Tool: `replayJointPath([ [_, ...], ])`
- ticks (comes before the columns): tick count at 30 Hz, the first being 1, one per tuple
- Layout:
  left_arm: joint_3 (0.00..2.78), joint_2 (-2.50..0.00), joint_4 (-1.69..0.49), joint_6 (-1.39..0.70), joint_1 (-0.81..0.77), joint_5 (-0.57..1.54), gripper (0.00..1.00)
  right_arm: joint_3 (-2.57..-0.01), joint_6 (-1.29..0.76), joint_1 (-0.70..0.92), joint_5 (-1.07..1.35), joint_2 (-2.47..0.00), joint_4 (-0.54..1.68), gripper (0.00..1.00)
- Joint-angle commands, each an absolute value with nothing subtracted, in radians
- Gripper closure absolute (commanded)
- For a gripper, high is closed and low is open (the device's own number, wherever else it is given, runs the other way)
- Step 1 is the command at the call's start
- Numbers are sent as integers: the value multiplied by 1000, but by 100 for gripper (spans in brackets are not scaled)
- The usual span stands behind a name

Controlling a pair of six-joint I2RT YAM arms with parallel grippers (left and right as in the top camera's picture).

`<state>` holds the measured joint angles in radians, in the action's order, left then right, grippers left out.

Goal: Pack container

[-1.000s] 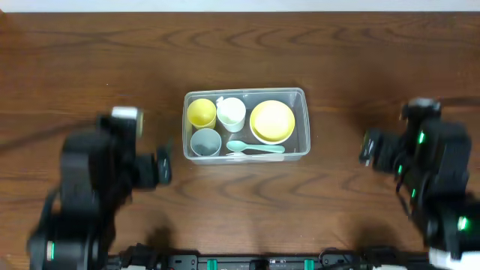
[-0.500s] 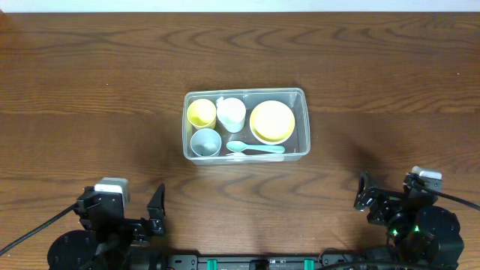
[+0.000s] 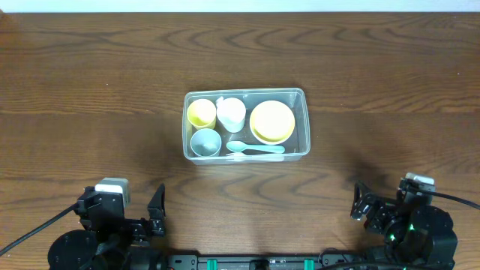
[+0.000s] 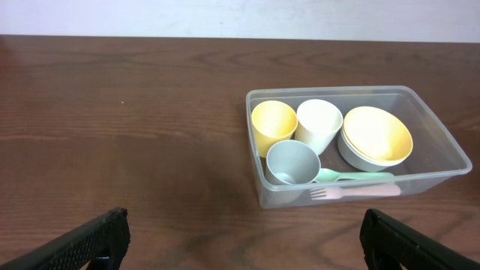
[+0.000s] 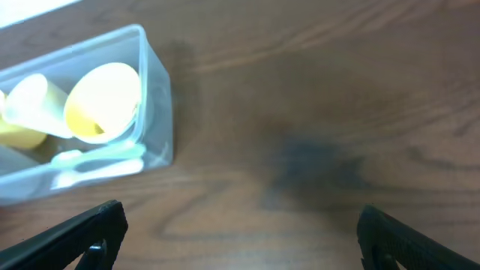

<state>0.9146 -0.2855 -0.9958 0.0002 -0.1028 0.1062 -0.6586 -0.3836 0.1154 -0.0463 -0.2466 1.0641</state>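
The container is a clear rectangular bin at the table's middle. It holds a yellow cup, a white cup, a grey cup, stacked yellow bowls and a mint spoon. My left gripper sits at the near left edge, open and empty. From the left wrist the container lies ahead to the right, well beyond the left gripper. At the near right edge my right gripper is also open with nothing in it. In the right wrist view the container lies far left of the right gripper.
A pale fork lies beside the spoon along the bin's front wall. Bare brown wood surrounds the bin on all sides. Both arm bases sit along the near edge.
Both arms have drawn back from beside the bin to the table's near edge. The right arm has since settled slightly to the left. The bin and its contents have not moved.
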Motion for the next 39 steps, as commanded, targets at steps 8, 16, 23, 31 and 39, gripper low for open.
replayJointPath([
  [8, 908, -284, -998, -4, -104, 120, 2, -582, -125, 123, 13, -146, 825, 0],
  [16, 908, -284, -998, -4, -104, 120, 2, -338, 10, 99, 111, -12, 385, 1],
  [23, 908, -284, -998, -4, -104, 120, 2, -138, 169, 89, 101, -6, 19, 1],
  [31, 908, -284, -998, -4, -104, 120, 2, -6, 198, 70, 94, -5, -25, 1],
  [39, 908, -284, -998, -4, -104, 120, 2, -6, 196, 70, 94, -7, 64, 1],
])
